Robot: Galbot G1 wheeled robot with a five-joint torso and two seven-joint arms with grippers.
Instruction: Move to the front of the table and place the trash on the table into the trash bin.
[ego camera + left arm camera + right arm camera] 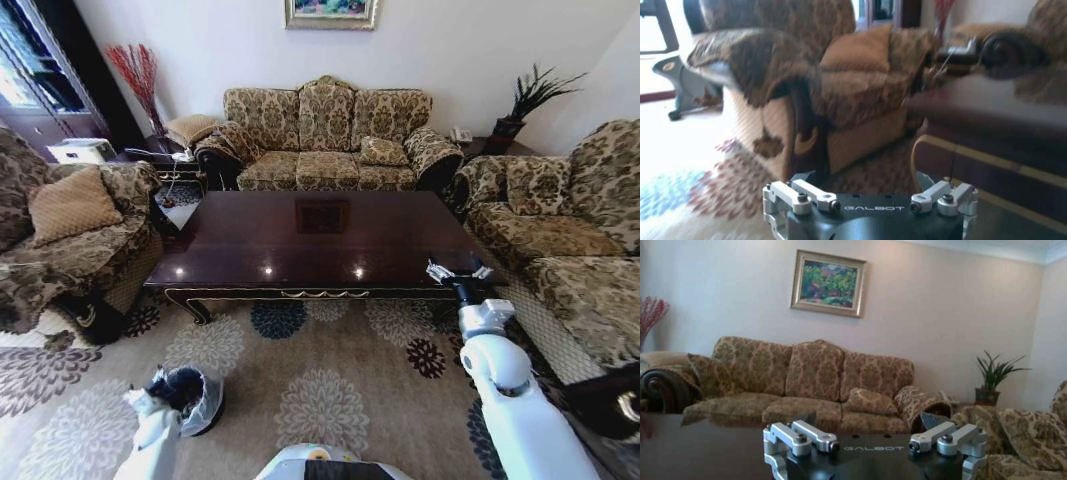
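Your right end effector [459,272] is hovering open over the glossy dark brown wooden coffee table [300,245], right near edge; left end effector [160,385], open, is waiting beside the small black bag-lined bin [195,395]. Scraps probably light, crushable: pinch mid-body.

Item: the table [300,245], rectangular, glossy dark brown top, ornate scrolled base; we see only reflections on its surface. It stands on a floral-patterned carpet [320,390], where we also find the trash bin [195,395], bag-lined.

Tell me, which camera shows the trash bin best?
The head view: the trash bin stands whole on the carpet beside the left gripper, its bag-lined rim visible. The wrist views face the armchair and sofa instead.
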